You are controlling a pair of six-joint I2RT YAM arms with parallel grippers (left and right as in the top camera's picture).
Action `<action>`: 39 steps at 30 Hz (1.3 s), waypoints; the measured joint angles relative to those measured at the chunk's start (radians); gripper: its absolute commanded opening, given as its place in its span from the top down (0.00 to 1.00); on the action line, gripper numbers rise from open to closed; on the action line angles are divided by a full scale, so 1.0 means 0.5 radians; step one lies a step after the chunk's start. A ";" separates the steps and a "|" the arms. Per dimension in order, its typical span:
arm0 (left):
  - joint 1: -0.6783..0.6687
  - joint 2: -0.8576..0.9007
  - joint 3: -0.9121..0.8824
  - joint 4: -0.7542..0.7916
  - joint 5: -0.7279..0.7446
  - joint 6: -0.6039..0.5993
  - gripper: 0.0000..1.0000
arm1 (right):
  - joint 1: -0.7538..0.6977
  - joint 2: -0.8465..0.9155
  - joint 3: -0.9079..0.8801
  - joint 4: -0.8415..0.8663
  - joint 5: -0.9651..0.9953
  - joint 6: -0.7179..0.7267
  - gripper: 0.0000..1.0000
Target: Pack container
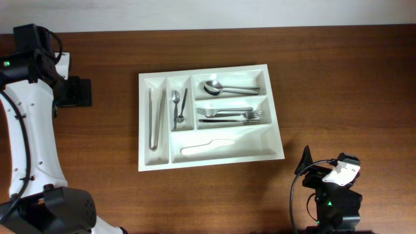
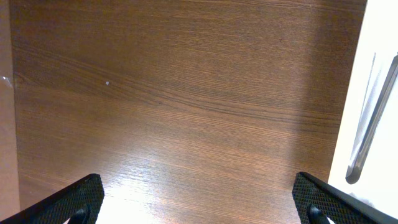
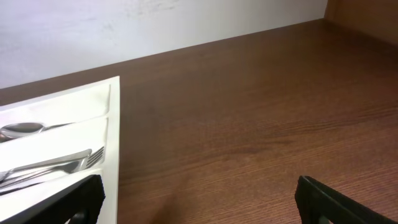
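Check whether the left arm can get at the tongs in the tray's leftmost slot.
Probably yes: the left gripper is open over bare table beside the tray, and the tongs lie uncovered in the near slot.

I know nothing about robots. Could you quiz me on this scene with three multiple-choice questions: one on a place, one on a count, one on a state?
1. Where in the tray do the tongs lie?
A. top long compartment
B. leftmost narrow compartment
C. bottom long compartment

2. How many compartments has the tray?
A. three
B. eight
C. five

3. How do the left jaws stand?
A. open and empty
B. shut on a fork
C. shut on a spoon

Answers:
1 B, they lie along the left wall.
2 C, two narrow, three long.
3 A, wide apart over bare table, nothing between.
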 measured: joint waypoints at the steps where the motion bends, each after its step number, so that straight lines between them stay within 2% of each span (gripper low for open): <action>1: 0.000 0.000 0.000 0.000 0.000 0.000 0.01 | 0.000 0.000 0.000 0.000 0.000 0.001 0.01; 19: -0.010 -0.034 -0.002 0.001 -0.001 0.000 0.01 | 0.000 0.000 0.000 0.000 0.000 0.001 0.01; 22: -0.067 -0.195 -0.022 0.006 0.000 0.000 0.01 | 0.000 0.000 0.000 0.000 0.000 0.001 0.01; 27: -0.285 -0.743 -0.174 0.045 -0.002 0.002 0.01 | 0.000 0.000 0.000 0.000 0.000 0.001 0.01; 28: -0.320 -0.849 -0.223 0.101 -0.009 0.003 0.01 | 0.000 0.000 0.000 0.000 0.001 0.000 0.01; 32: -0.433 -1.295 -0.605 0.710 -0.037 0.019 0.01 | 0.000 -0.002 -0.001 0.002 0.000 0.001 0.01; 37: -0.521 -1.823 -1.448 1.653 0.019 0.033 0.01 | 0.000 -0.004 -0.004 0.003 0.001 0.001 0.01; 39: -0.531 -2.000 -1.775 1.860 0.084 0.033 0.01 | 0.000 -0.004 -0.004 0.003 0.001 0.001 0.01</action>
